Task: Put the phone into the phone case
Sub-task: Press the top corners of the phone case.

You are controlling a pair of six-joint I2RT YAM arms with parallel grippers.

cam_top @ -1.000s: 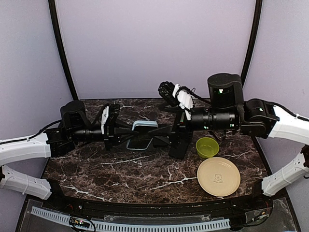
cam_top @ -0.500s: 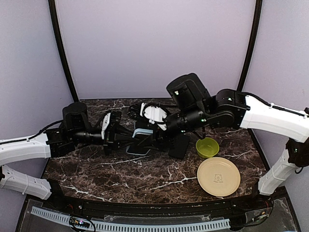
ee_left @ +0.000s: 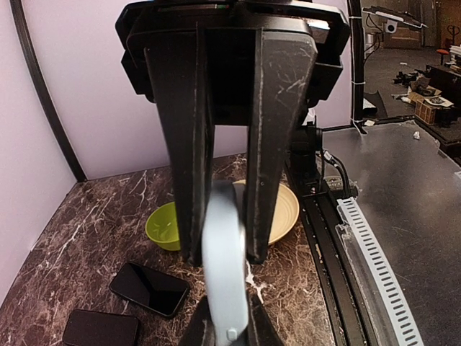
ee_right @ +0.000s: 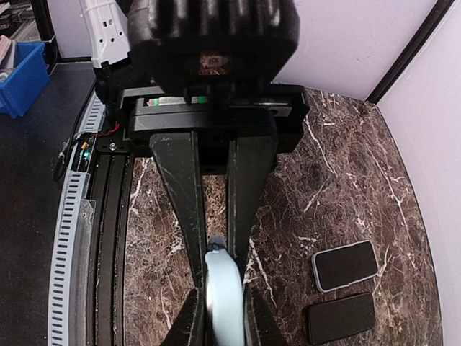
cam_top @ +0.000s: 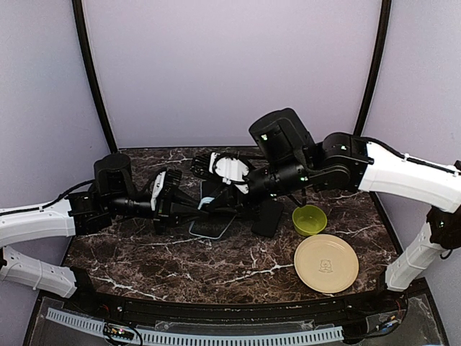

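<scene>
The pale blue phone case (cam_top: 207, 194) could twist or slip free if the pull turns uneven, since each hand pinches only a thin edge. Slim and round-cornered, it hangs above the desk (cam_top: 144, 252), left hand (ee_left: 229, 254) and right hand (ee_right: 222, 303) both clenched on it; a phone (cam_top: 213, 227) lies beneath.

Lilac walls (cam_top: 230, 72), dark marble table (cam_top: 180, 268)
</scene>
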